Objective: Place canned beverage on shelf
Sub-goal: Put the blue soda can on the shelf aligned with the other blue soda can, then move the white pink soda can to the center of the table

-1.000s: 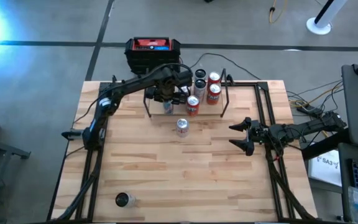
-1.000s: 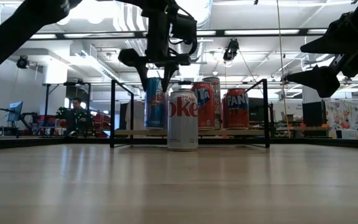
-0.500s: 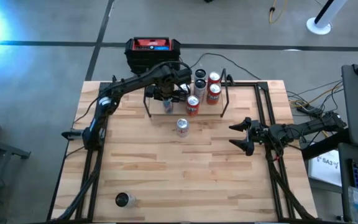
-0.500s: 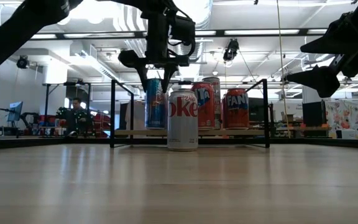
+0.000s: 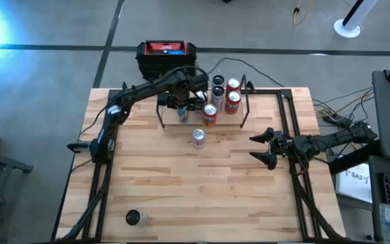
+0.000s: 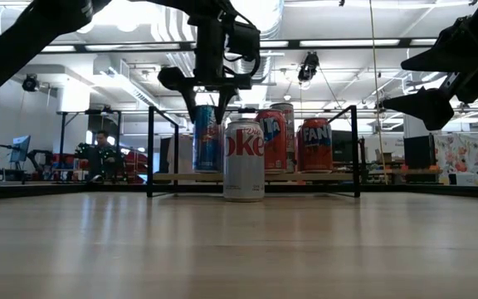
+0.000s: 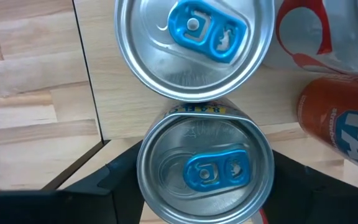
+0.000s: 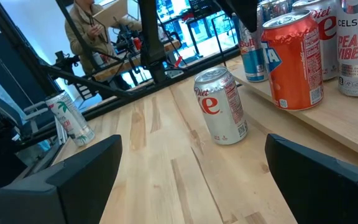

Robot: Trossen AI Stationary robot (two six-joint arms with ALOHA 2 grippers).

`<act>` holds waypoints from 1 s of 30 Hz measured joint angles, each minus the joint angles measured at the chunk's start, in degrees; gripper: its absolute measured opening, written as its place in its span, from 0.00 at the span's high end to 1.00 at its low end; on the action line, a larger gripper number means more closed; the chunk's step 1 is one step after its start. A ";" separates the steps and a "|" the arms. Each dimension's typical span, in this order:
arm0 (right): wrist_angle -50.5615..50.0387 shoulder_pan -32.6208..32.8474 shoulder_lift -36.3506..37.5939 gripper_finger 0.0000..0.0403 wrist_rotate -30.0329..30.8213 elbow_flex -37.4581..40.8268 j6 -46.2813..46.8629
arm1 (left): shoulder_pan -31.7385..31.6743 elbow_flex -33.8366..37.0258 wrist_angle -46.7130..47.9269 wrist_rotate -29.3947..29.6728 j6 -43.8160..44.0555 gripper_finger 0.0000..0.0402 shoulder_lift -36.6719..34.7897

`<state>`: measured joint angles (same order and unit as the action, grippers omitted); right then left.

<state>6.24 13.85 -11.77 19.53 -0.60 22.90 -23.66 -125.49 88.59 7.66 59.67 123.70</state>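
The shelf (image 5: 225,120), a light board in black posts, stands at the table's far middle with several cans on it. My left gripper (image 6: 207,112) points down over its left end, shut on a blue can (image 6: 207,141). A second can with a blue tab (image 7: 194,43) stands close beside that one on the board. A silver Diet Coke can (image 5: 198,137) is upright on the table just in front of the shelf. My right gripper (image 5: 259,148) waits open and level above the table's right side. My left gripper pinches the blue can between its two fingers, which lie on opposite sides of the wall just under the rim (image 7: 143,186). The fingers (image 6: 189,104) come from above, pointing down. The can is upright, and its base looks set on the shelf board (image 6: 173,175).
Orange and red cans (image 6: 314,145) fill the shelf's middle and right. A black box with a red top (image 5: 166,54) sits beyond the far edge. One more can (image 5: 135,217) is near the table's near left corner. Bare wood lies between it and the shelf.
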 joint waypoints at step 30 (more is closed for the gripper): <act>-0.02 -0.02 0.00 0.06 0.00 0.00 0.00 | 1.53 -0.35 1.45 -1.74 -0.21 0.31 -3.89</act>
<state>6.22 13.82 -11.77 19.53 -0.60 22.90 -22.13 -125.84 90.04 5.92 59.46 119.81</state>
